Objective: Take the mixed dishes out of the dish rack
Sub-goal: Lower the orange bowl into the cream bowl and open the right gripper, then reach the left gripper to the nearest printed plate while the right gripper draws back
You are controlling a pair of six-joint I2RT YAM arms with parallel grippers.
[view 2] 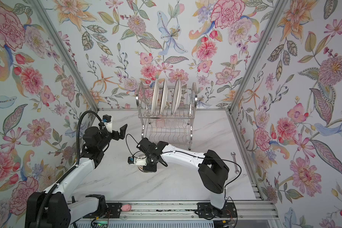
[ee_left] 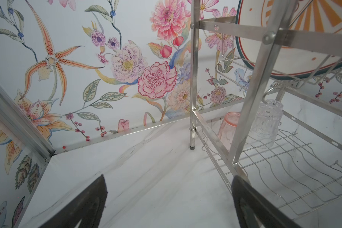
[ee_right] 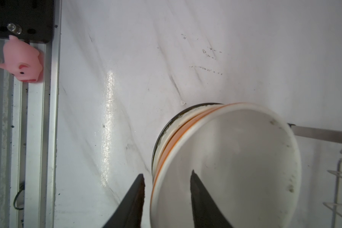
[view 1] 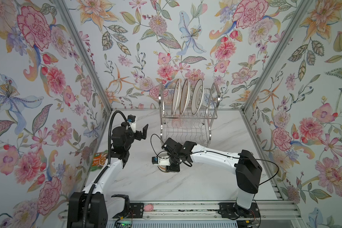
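Nearest me, on the ribbed aluminium rail along the bottom edge of both top views, lies a soft-looking pink pig (view 1: 148,207). Above it the table (view 1: 195,183) is glossy white, veined like marble and scuffed with dark streaks.

At centre frame my right gripper (ee_right: 167,175) hangs over a single bowl standing on the table just in front of the rack (view 1: 161,106). The bowl is smooth cream, with an orange band and a dark stripe around its outside. The jaws are parted and straddle the bowl's rim, one finger inside and one outside, clamping nothing.

Left of centre my left gripper (view 1: 143,132) is in the air, jaws spread wide and empty, facing the rack's left side. A green-orange packet (view 1: 100,159) lies at the table's left edge, partly behind that arm, and its print is too small to read. In a top view a steel wrench (view 2: 235,162) lies near the right edge.

Farthest back, the chrome wire rack holds three round plates (view 1: 186,96) upright in its upper slots. The sunburst plate (ee_left: 324,15) has orange rays and a teal rim. I cannot read the dark marks on the leftmost plate. On the lower shelf a pink tumbler (ee_left: 228,130) and a clear faceted tumbler (ee_left: 268,124) stand side by side.
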